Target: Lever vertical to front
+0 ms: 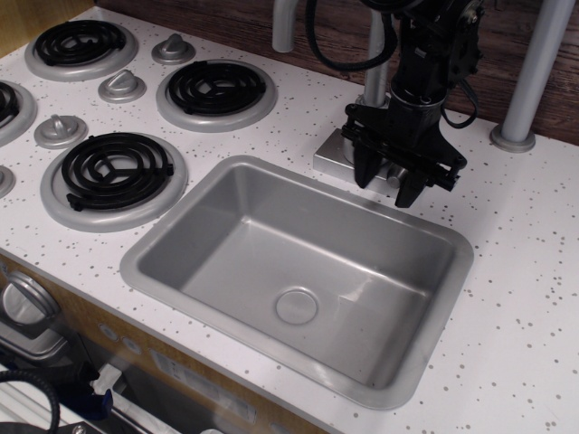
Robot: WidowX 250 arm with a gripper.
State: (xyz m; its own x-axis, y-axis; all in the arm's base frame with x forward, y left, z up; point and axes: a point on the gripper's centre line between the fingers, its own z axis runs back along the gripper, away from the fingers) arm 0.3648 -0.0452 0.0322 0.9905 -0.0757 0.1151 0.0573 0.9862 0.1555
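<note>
End effector (pixel 387 185) hangs tips-down over the back rim of the sink (pixel 181 210), black, with its two fingers (pixel 364 170) spread apart. A short silver-grey piece shows in the gap between them: the lever (pixel 393 177), low on the faucet and pointing toward the sink. Whether either finger touches it cannot be told; nothing looks clamped.

Faucet base (pixel 331 155), a grey rectangular plate, sits on the white speckled desk (pixel 525 271) just behind the sink's rear edge. The black wrist and cabling cover most of the faucet column, so the pivot is hidden. Spout pipe (pixel 376 45) rises behind the arm and leaves the top of the view.

Sink is a grey rectangular basin, round drain (pixel 297 306) near the middle of its floor.

Left of the sink: stove burners, black coils in grey rings. One burner (pixel 115 172) lies close to the sink's left corner, another (pixel 216 89) behind it, a third (pixel 81 43) at far left rear. Grey cone knobs (pixel 121 86) stand between the burners, well apart from the arm.

Grey upright post (pixel 534 72) stands on the desk to the right rear, near the wooden back wall (pixel 335 27).
</note>
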